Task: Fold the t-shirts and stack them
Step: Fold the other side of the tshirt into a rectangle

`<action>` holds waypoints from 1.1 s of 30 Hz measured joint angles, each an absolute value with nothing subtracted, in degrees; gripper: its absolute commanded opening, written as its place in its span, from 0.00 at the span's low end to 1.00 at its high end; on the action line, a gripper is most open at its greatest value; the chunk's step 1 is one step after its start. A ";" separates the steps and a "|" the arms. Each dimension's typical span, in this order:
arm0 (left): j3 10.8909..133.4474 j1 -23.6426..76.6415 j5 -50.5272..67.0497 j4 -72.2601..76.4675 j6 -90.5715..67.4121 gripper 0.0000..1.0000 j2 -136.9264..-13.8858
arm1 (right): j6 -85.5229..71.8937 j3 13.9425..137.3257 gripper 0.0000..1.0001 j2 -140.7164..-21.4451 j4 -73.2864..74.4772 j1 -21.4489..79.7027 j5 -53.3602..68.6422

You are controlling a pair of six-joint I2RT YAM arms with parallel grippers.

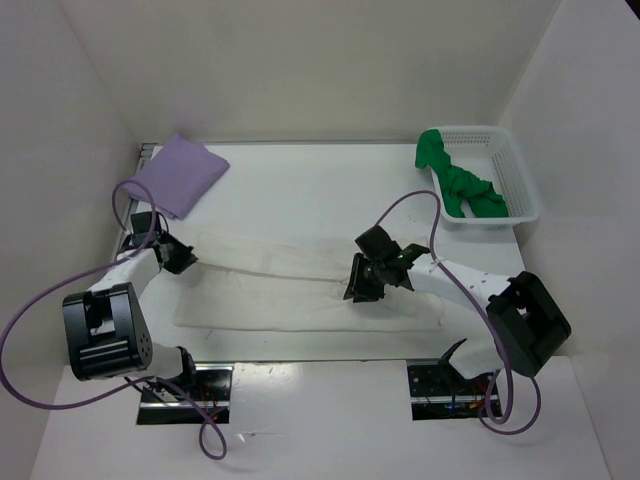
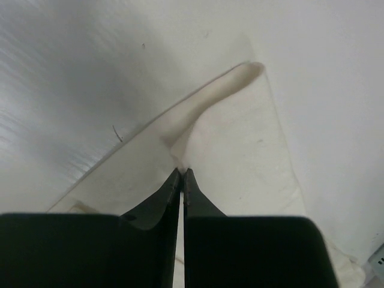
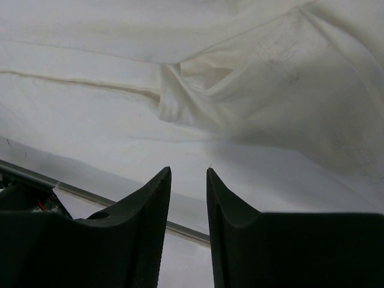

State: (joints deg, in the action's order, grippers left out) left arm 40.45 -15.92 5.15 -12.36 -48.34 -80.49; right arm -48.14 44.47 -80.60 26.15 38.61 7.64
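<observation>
As it lies now: white t-shirt (image 1: 290, 290) of thin soft cloth, spread in a long band along the near edge of the white table (image 1: 300, 190), between the two arms; its far long side is drawn into a ridge running left to right.
Handling: judged light and limp, with no stiffness to keep a crease. It will sag and trail from a single pinch and probably slides easily on the smooth top. Not fragile.
Where to hold: best at a hem, a corner or the doubled ridge, both ends at once so the band stays taut.
Grip, left: left gripper (image 2: 182, 174) has its fingers pressed together on a raised fold at the shirt's left end, near the table's left edge.
Grip, right: right gripper (image 3: 188, 174) has its fingers spread with nothing between them, over the band's right half; creased cloth lies just beyond the tips.
Look: off-white, plain, rumpled by the right gripper, flatter toward the near edge.
Far left corner: lavender t-shirt (image 1: 178, 175), plain soft cloth, folded into a flat square.
Far right corner: bright green t-shirt (image 1: 460, 185), soft cloth, crumpled in the white plastic mesh basket (image 1: 522, 175), one end draped over its left rim; not yet folded.
</observation>
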 measured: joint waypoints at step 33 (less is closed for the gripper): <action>41.93 -17.89 -1.06 -23.38 -42.30 0.30 -70.59 | -48.31 41.87 0.32 -74.39 26.68 38.61 7.29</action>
State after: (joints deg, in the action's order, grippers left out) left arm 41.93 -17.89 -1.06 -23.38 -42.30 -70.59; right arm -48.31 41.87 -74.39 26.68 38.61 7.29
